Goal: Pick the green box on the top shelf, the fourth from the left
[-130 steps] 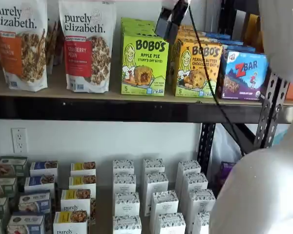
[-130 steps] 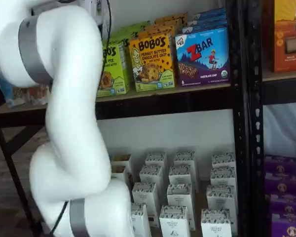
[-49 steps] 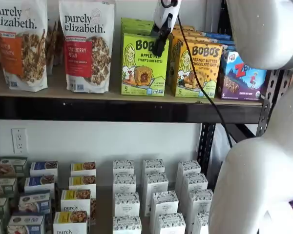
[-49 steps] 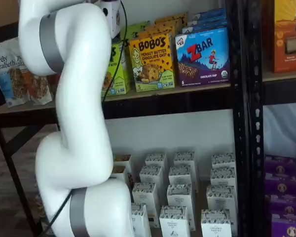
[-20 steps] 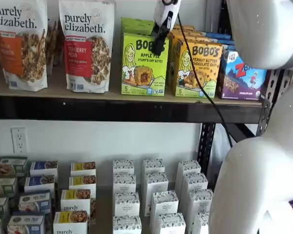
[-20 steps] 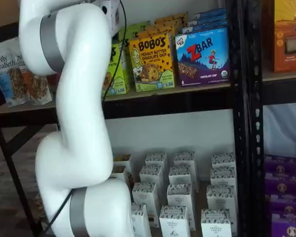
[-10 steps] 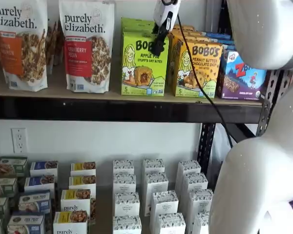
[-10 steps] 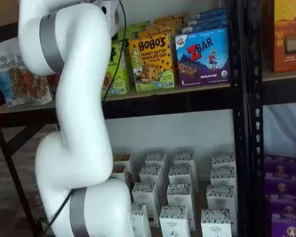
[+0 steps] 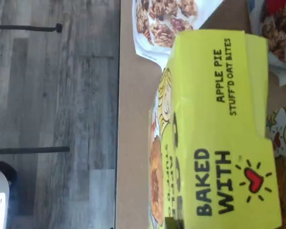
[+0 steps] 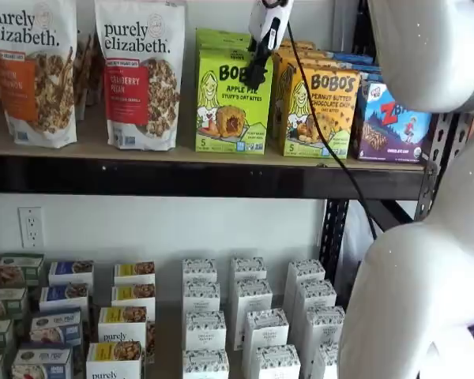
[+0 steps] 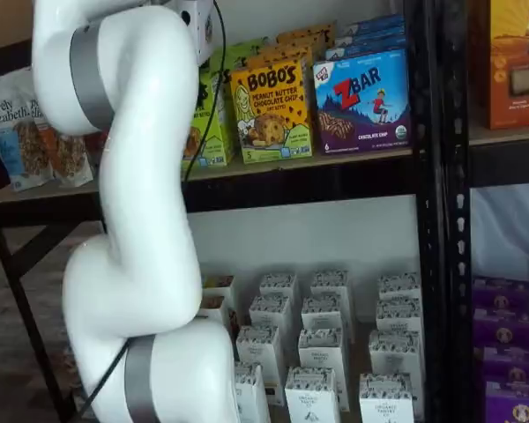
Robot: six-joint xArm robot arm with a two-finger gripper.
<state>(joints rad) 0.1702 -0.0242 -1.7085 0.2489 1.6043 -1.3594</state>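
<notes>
Green box (image 10: 232, 109): lime-green upright carton, "BOBO'S APPLE PIE STUFF'D OAT BITES" on the front, cartoon girl, pastry picture, "5" at the lower corner. It stands on the top shelf (image 10: 174, 158), right beside the purely elizabeth granola bag (image 10: 141, 73) on one side and the orange-yellow Bobo's peanut butter box (image 10: 318, 112) on the other; more green cartons sit behind it. Wrist view shows its top flap close up (image 9: 219, 129), printed "BAKED WITH" plus a heart and "APPLE PIE STUFF'D OAT BITES", with a granola bag just beside it and the tan board (image 9: 133, 133) under it.

Top shelf is a tan board with a black front beam, on black perforated uprights (image 11: 441, 211). Blue ZBar box (image 11: 363, 100) sits past the peanut butter box. Below the green box, a lower level holds rows of small white cartons (image 10: 249, 316); white wall behind with an outlet (image 10: 31, 227). Grey wood-plank floor in the wrist view (image 9: 52, 95).

Gripper (image 10: 256, 76) hangs over the green box's top right corner, black fingers overlapping its front edge. Fingers seen side-on, no gap readable: can't tell if spread or clamped, or whether they grip the carton. In the other shelf view the white arm (image 11: 141, 211) blocks most of the green box (image 11: 213, 123).
</notes>
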